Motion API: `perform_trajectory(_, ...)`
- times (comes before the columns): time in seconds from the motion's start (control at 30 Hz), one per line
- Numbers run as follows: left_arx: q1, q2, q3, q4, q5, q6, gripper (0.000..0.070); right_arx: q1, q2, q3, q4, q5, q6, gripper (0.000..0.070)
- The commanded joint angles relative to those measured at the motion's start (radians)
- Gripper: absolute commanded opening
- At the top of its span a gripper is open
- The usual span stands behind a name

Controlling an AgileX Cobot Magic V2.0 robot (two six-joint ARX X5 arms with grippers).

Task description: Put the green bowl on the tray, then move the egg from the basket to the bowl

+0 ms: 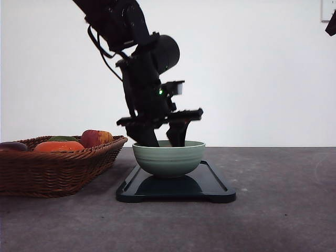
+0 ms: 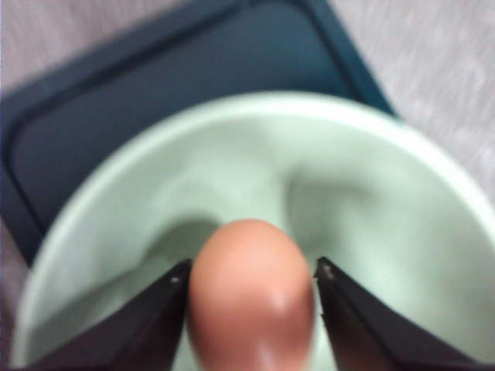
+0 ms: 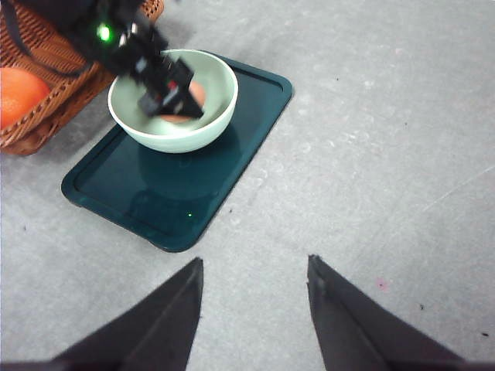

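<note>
Front view: the pale sage-green ribbed ceramic bowl (image 1: 168,158) stands on the flat dark blue-black plastic tray (image 1: 220,190), leaving bare tray at 3 and 9 o'clock of it. The left gripper (image 1: 164,140) dips behind the bowl's rim, its fingertips hidden inside. At 9 o'clock of the tray sits the wide brown woven wicker basket (image 1: 58,170), near but apart, holding a red-yellow apple (image 1: 95,137) and an orange flattish fruit (image 1: 59,146). Grey table (image 1: 278,210) lies open from 3 to 6 o'clock.

Left wrist view: the small smooth reddish-brown egg (image 2: 251,294) is clamped between the two dark fingers (image 2: 151,332), inside the bowl's glossy hollow, blurred. I cannot tell whether it touches the bottom. Rounded tray rim shows beyond the bowl.

Right wrist view: the right gripper (image 3: 254,267) has its jaws spread wide with nothing between them, over bare speckled table, well apart from the tray. The bowl sits at the tray's basket-side end, close to its raised rim; the other end is free.
</note>
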Motion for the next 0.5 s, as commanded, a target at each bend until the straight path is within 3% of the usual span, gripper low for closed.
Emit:
perform_trajectory(0.0,-0.010,0.024,0.056,-0.008,-0.003,0.000,0.0398,0.006,0.005,0.005,0.006,-0.001,0.003,0.0266)
perform_trajectory(0.23,-0.010,0.024,0.191,-0.133,-0.003,0.000,0.0399,0.006,0.005,0.005,0.006,-0.001,0.003,0.0266)
perform_trajectory(0.47,-0.008,0.022,0.385,-0.405,-0.003,-0.001,0.0398,0.006,0.005,0.005,0.002,-0.001,0.003,0.0266)
